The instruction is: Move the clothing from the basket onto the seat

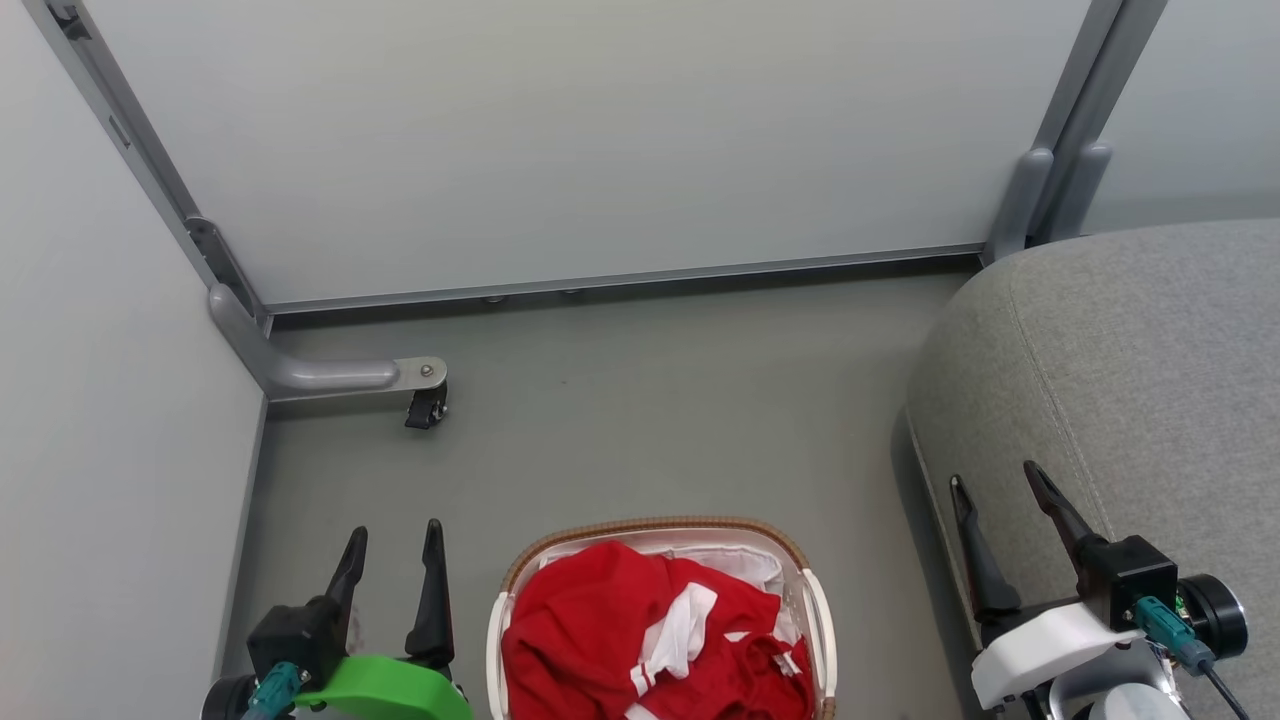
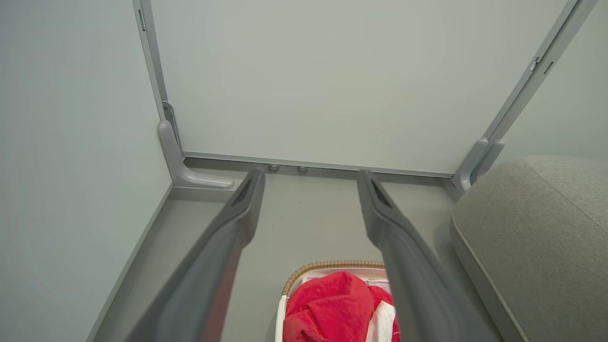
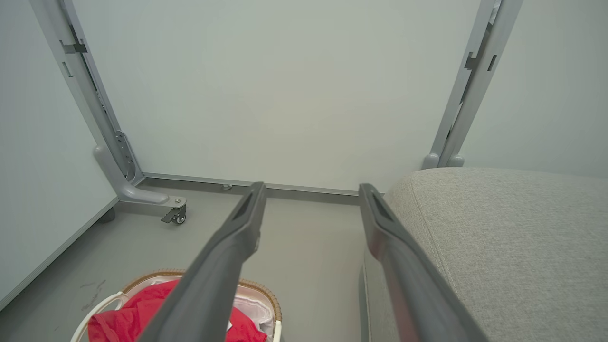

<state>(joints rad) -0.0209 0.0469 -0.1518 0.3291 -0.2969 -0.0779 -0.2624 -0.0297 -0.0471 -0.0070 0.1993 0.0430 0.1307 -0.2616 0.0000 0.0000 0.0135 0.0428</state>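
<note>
While both grippers are hovering at the bottom of the head view, the clothing (image 1: 600, 620) is lying heaped inside the basket (image 1: 650, 525), which is standing on the floor (image 1: 650, 400) at bottom centre. Red folds are filling most of the basket, white panels are showing right of centre, and a strip of liner (image 1: 760, 565) is peeking out under the upper right of the rim. The seat (image 1: 1130, 350) is taking up the right side of the frame, with a band of floor separating it from the basket.

The left gripper (image 1: 396, 528) is sitting at lower left, just beside the basket, its fingers pointing up the frame, spread wide and grasping nothing. The right gripper (image 1: 993, 476) is sitting at lower right in front of the seat's rounded edge, likewise spread and empty; whether it is touching the fabric I cannot tell.

Along the left wrist view, the basket and clothing are showing at bottom centre, the right-hand finger crossing over them. Along the right wrist view, the basket is lying at lower left behind the left-hand finger, and the seat is filling the lower right.

Pale panels (image 1: 600, 130) are closing off the top of the frame, and a caster (image 1: 425, 408) is resting on the floor at centre left.
</note>
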